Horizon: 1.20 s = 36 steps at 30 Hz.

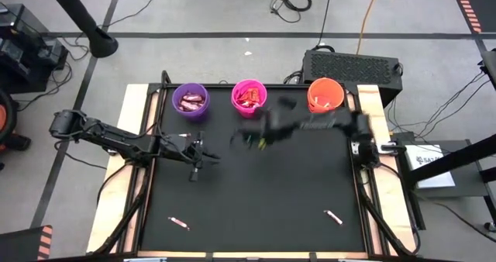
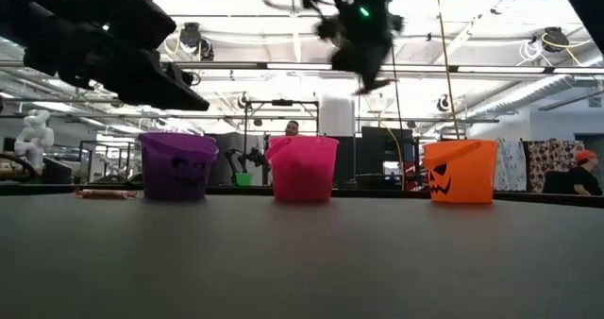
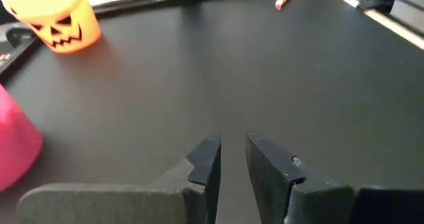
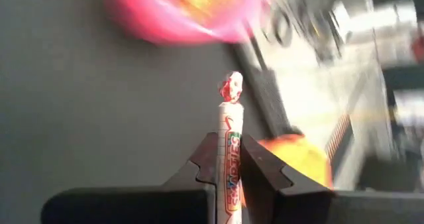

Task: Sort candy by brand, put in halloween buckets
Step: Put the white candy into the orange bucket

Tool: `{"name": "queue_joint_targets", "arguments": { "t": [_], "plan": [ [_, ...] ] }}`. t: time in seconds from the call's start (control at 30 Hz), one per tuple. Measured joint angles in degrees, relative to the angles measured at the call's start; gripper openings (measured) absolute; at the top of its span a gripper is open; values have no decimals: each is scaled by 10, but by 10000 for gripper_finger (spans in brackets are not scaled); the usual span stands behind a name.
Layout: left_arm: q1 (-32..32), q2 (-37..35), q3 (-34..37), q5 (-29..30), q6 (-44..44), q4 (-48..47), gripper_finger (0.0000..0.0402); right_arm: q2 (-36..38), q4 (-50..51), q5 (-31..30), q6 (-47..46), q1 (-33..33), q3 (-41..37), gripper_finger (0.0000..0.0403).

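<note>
Three halloween buckets stand in a row at the far edge: purple, magenta and orange, each with candy inside. My right gripper, blurred in the high view, hangs high over the table just in front of the magenta bucket, shut on a thin pale stick candy. My left gripper waits at the table's left, open a little with nothing between its fingers. Two loose candies lie flat near the front edge, one left, one right. My right gripper pinches the stick candy between its two fingers by its lower length. The stick runs along the fingers, and its red twisted end juts out past the fingertips. The candy is lifted clear of the table, slanting down toward it.
The black mat lies bare between the arms and the front candies. Wooden rails border the table's sides. A dark box and cables sit behind the orange bucket. People show in the room beyond.
</note>
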<state>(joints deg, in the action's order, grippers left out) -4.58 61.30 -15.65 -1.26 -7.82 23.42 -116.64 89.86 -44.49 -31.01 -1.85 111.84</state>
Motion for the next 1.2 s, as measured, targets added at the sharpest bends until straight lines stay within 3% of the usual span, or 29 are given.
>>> {"name": "queue_joint_targets", "arguments": {
  "t": [0.2,0.47,0.67,0.97,1.2],
  "plan": [
    [0,13,0,0,0,1,79,156,-21,-12,-71,-176,-182,29],
    [0,31,0,0,-3,44,79,271,-254,29,-37,-333,-390,29],
    [1,33,0,1,-18,64,79,273,-291,29,-28,-365,-438,52],
    [1,33,0,2,-15,61,79,272,-298,28,-20,-365,-450,141],
    [1,26,-1,2,33,36,79,272,-277,99,7,-354,-434,171]
  ]
}}
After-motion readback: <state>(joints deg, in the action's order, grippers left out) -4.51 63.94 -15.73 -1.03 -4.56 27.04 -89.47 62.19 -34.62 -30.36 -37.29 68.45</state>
